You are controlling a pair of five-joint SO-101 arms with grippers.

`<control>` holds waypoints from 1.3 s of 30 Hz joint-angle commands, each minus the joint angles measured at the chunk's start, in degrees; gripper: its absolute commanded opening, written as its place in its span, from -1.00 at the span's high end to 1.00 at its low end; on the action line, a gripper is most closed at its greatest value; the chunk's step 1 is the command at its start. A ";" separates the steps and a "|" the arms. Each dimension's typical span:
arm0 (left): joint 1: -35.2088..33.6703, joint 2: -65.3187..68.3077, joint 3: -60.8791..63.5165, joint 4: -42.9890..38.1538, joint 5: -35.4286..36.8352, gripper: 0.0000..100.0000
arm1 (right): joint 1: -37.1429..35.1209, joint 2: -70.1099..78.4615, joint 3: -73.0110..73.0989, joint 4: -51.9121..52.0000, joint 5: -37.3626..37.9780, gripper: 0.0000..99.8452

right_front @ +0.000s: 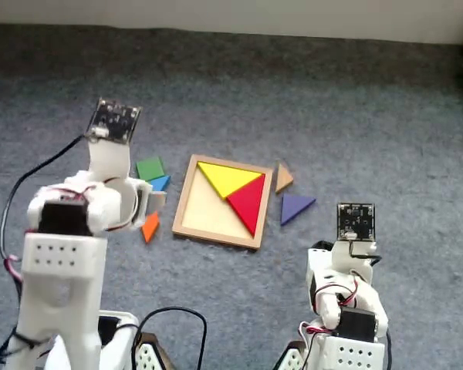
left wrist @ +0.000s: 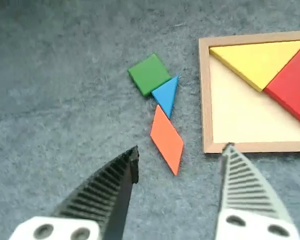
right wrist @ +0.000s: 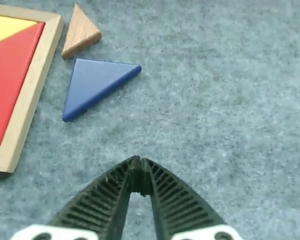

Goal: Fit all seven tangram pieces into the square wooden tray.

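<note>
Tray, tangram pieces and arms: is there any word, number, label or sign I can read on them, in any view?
No text can be read.
wooden tray, yellow triangle, dark blue triangle: plain, no print.
left arm's dark board, right arm's dark board: any marks are too small to read.

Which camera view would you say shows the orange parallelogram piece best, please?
The left wrist view: the orange parallelogram lies whole on the carpet beside the tray. In the high view it peeks out small, partly behind the left arm. The right wrist view faces the tray's right side.
</note>
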 commanded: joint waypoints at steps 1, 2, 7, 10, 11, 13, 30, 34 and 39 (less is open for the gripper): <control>-2.15 20.44 -15.34 3.16 10.64 0.29 | 0.48 -0.13 7.87 -0.40 -0.44 0.99; -2.86 23.96 -17.71 3.16 12.04 0.29 | 0.48 -0.13 7.87 -0.40 -0.44 0.99; -4.35 39.25 -26.77 3.25 18.37 0.30 | 0.48 -0.13 7.87 -0.40 -0.44 0.99; -4.44 46.11 -30.46 3.08 22.07 0.30 | 0.48 -0.13 7.87 -0.40 -0.44 0.99; -4.44 48.13 -31.69 3.08 23.21 0.30 | 0.48 -0.13 7.87 -0.40 -0.44 0.99; -4.44 52.09 -33.98 3.16 24.79 0.30 | 0.48 -0.13 7.87 -0.40 -0.44 0.99; -4.53 78.11 -50.86 3.08 27.52 0.31 | 0.48 -0.13 7.87 -0.40 -0.44 0.99; -4.62 82.24 -55.16 2.99 27.52 0.41 | 0.48 -0.13 7.87 -0.40 -0.44 0.99; -4.70 85.76 -59.74 3.34 27.52 0.50 | 0.48 -0.13 7.87 -0.40 -0.44 0.99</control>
